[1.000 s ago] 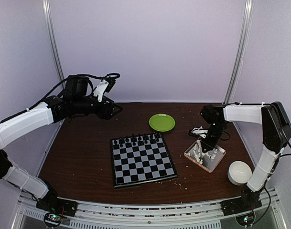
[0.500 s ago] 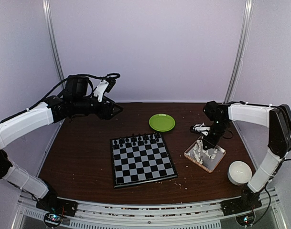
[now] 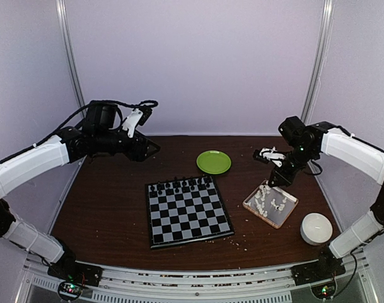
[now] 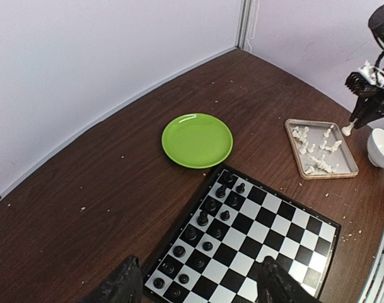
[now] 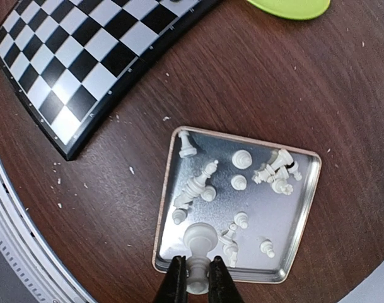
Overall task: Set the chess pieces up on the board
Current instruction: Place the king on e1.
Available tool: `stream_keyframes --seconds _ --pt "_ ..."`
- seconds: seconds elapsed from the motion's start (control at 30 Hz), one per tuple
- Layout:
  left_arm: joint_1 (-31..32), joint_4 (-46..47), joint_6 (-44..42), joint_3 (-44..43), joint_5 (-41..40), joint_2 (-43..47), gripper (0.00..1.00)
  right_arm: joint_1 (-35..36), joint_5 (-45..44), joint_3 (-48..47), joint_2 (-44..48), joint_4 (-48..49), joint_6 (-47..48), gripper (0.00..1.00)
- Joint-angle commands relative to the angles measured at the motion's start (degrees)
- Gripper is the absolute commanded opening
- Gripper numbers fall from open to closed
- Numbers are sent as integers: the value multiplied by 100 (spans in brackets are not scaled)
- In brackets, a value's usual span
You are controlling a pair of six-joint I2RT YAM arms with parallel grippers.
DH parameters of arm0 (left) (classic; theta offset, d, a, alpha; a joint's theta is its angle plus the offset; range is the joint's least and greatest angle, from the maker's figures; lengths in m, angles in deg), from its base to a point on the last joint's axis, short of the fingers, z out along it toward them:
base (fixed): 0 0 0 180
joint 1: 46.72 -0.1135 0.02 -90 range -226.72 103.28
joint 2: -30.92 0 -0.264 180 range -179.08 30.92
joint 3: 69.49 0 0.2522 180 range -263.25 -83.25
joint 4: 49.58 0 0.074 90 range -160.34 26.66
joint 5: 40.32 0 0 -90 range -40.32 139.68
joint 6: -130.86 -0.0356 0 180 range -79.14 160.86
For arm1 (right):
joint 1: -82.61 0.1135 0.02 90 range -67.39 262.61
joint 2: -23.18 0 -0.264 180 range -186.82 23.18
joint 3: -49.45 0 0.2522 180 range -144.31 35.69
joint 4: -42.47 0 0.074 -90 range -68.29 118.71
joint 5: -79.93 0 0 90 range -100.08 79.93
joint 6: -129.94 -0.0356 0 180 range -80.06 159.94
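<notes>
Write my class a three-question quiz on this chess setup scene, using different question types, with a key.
1. True or false: the right gripper is shut on a white pawn.
2. Which chessmen stand on the chessboard? A. black only B. white only C. both
3. Fill in: the left gripper is ____ (open or shut).
Key: 1 true. 2 A, the black chessmen fill its far two rows. 3 open.
</notes>
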Motion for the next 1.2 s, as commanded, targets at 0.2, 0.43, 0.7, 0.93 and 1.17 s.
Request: stream_keyframes --seconds 0.2,0.43,0.7,0.93,1.17 --pt "21 259 -614 722 -1397 631 67 1181 -97 -786 17 -372 354 0" --pt "-10 319 -600 737 -1471 601 67 2144 -377 -1600 -895 -564 549 0" --pt "-40 281 -614 682 -1762 867 67 2868 -333 -2913 -2251 -920 358 0" --pt "-104 196 -628 628 -1941 1034 67 3431 -340 -3714 -3162 -1169 240 0" --pt "-135 205 -660 661 -2173 1260 67 3788 -810 -3837 -3552 -1033 -108 1"
